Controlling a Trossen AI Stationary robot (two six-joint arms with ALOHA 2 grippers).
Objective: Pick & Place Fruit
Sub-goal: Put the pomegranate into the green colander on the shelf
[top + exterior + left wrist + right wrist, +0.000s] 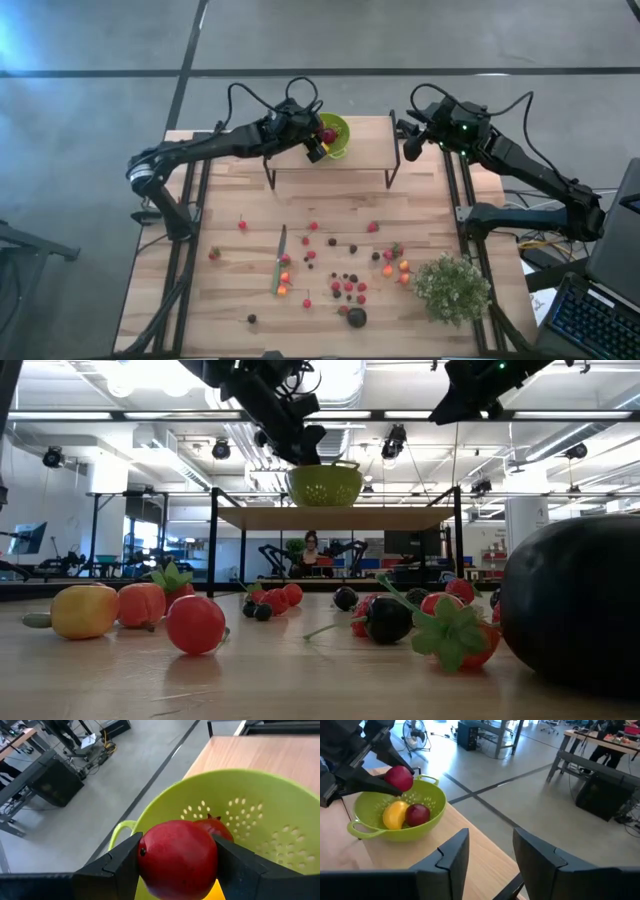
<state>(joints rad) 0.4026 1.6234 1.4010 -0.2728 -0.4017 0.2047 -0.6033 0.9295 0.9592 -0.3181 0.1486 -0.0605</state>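
A lime-green colander (pixel 345 124) stands on a raised wooden shelf (pixel 370 150) at the table's far edge. A yellow fruit (pixel 395 815) and a red fruit (pixel 418 814) lie in it. My left gripper (pixel 177 862) hangs over the colander, shut on a round red fruit (pixel 177 857). My right gripper (pixel 490 852) hovers open by the shelf's right end, with nothing between its fingers. Several small red, dark and orange fruit (pixel 340 270) lie scattered on the table's near half, among them a bigger dark round one (pixel 356 317). My left gripper pinches the red fruit between its two fingers, one on each opposite side (pixel 146 857). The fingers (pixel 375 780) come slanting down from the table's left. The fruit is lifted clear, just above the colander's bowl near its left rim.
A green-handled knife (pixel 280 262) lies among the fruit left of centre. A bushy pale-green plant (pixel 452 288) stands at the near right. The shelf rests on thin dark legs (pixel 268 178). Bare wood lies between the shelf and the fruit.
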